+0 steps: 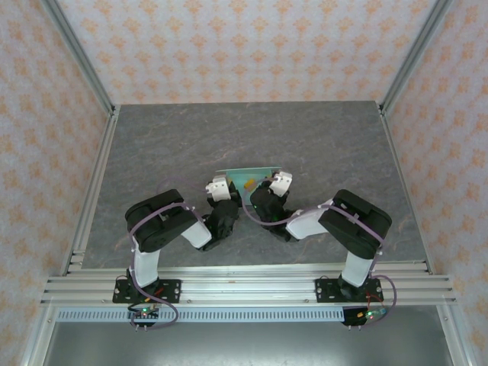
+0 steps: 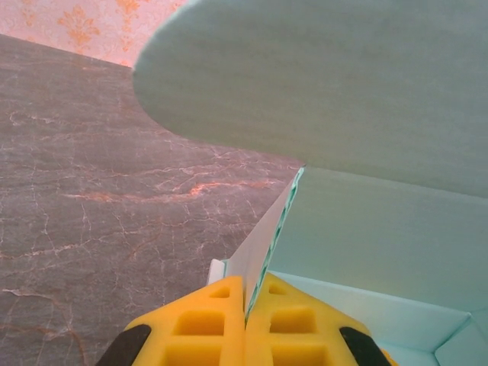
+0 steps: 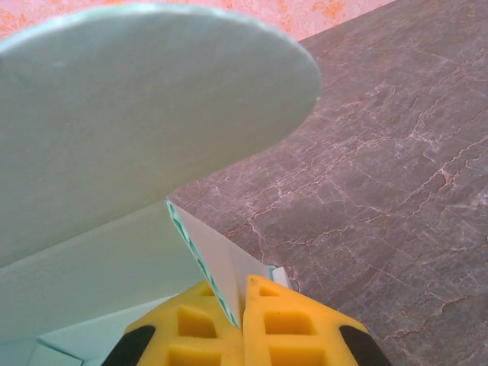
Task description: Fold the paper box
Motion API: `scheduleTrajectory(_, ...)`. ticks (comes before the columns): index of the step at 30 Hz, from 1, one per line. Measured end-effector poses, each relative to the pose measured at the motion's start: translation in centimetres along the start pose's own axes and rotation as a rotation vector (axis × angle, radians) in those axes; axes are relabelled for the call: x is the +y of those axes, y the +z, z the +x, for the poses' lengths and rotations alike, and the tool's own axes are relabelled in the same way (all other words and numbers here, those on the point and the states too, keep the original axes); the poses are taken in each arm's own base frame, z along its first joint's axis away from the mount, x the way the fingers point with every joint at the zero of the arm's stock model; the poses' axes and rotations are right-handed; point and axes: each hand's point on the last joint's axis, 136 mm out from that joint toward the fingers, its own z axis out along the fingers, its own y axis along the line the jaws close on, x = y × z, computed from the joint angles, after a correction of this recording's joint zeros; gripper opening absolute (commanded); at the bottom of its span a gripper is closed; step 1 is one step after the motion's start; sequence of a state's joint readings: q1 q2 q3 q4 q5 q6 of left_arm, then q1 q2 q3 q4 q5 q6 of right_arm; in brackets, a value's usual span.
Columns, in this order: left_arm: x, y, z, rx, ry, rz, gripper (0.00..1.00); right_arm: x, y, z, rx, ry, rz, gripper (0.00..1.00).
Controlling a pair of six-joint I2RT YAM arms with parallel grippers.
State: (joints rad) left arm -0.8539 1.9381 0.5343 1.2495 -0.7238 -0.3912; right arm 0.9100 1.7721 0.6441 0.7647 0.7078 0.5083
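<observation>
paper box [image 1: 242, 175] | pale mint card | seemingly part-folded | rounded flap raised | mid table [image 1: 152, 152]

One paper box [image 1: 245, 176], one left gripper [image 2: 245, 313], one right gripper [image 3: 238, 316], one table [image 1: 229, 133]

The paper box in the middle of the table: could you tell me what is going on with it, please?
Both arms are folding the paper box at the middle of the table. The left gripper is shut on a thin card wall at one side, the right gripper on another at the other side. A rounded flap rises beyond each grip; the box is part-formed, not closed.
</observation>
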Motion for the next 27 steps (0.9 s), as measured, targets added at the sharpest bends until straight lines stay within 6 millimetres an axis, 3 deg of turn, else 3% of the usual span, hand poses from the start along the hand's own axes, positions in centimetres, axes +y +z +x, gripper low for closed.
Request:
scheduleTrajectory(13, 0.1, -0.3, 1.0, 0.000, 0.013, -0.010, 0.00, -0.6, -0.2, 1.1, 0.000, -0.013, 0.007, 0.03)
scheduleTrajectory(27, 0.1, -0.5, 1.4, 0.014, 0.039, -0.018, 0.00, -1.2, -0.7, 0.9, 0.024, -0.084, 0.034, 0.19)
